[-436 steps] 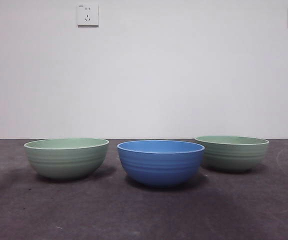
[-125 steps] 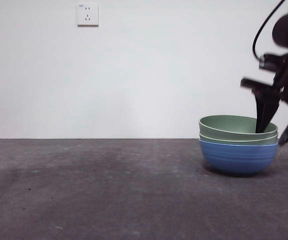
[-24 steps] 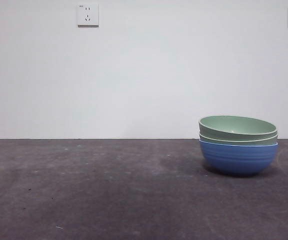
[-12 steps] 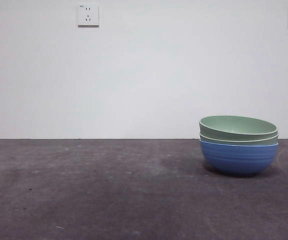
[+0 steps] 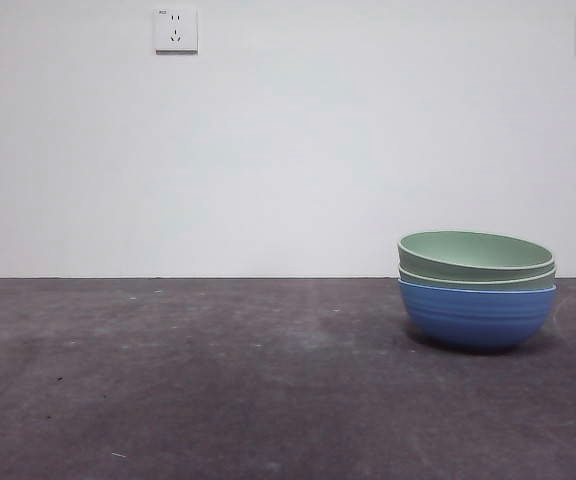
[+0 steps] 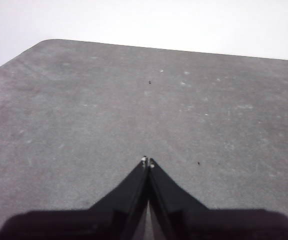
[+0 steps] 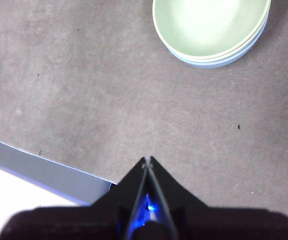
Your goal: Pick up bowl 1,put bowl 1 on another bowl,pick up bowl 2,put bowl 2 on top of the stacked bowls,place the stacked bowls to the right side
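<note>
Front view is showing us the stacked bowls [image 5: 477, 288] sitting on the right part of the gray table [image 5: 188, 390]: another bowl [image 5: 477, 315], the blue one, is at the bottom, and two pale green bowls are nesting inside it, the upper one [image 5: 475, 253] tilting slightly. We are judging that nesting is what is keeping the pile steady, and that the task is looking complete, since the stack is already resting on the right side with nothing gripping it. Our right gripper [image 7: 147, 159] is hanging above bare table, well apart from the stack [image 7: 211, 30], its jaws pressed together and gripping nothing. Our left gripper [image 6: 147, 161] is likewise closed tip to tip and empty, looking over bare table. Two wall sockets [image 5: 175, 29] are showing on the white wall behind. We are seeing nothing near the stack that is getting in the way.
</note>
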Robot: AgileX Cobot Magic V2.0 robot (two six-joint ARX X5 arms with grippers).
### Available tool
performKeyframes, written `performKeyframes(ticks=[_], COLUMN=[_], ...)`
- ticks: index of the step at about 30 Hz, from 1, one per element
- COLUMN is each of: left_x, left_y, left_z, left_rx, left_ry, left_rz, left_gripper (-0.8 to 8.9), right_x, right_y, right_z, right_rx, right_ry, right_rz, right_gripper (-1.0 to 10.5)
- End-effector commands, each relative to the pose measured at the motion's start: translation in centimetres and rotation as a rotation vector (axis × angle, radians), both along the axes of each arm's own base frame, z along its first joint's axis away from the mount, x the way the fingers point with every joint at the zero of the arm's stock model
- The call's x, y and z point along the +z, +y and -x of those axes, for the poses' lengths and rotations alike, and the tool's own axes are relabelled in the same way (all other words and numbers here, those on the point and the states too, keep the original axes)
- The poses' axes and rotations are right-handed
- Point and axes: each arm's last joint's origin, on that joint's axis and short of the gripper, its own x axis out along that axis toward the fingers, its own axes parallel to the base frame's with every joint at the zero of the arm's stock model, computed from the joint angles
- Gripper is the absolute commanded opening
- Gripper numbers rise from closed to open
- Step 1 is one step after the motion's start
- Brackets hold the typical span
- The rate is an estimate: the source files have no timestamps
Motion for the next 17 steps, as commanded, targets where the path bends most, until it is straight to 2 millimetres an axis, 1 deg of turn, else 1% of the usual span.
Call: performKeyframes(ticks=[1,10,12,13,15,17], left_x=[-0.4,-0.4,-0.4,-0.4,-0.4,-0.4], left_y=[0.0,0.0,0.0,0.0,0.0,0.0], left_z=[-0.1,-0.1,-0.1,-0.1,-0.1,-0.1], left_rx=[0.003,0.003,0.003,0.003,0.003,0.003], left_ry=[0.009,0.009,0.009,0.009,0.009,0.009], left_rz=[0.01,0.01,0.01,0.01,0.01,0.01], left_gripper=[-0.02,-0.02,-0.02,-0.02,-0.02,-0.02], right_x=[-0.3,-0.3,-0.2,-0.1,0.4,0.9], right_y=[0.0,0.0,0.0,-0.1,-0.4,-0.7], right_z=[0.0,0.0,-0.1,-0.1,-0.2,-0.2], right_rx=[0.006,0.007,0.044,0.036,0.021,0.011], right_ry=[0.003,0.002,-0.039,-0.065,-0.151,-0.283], right_rz=[0.008,0.009,0.045,0.061,0.089,0.083], right_gripper=[0.0,0.0,0.0,0.0,0.0,0.0])
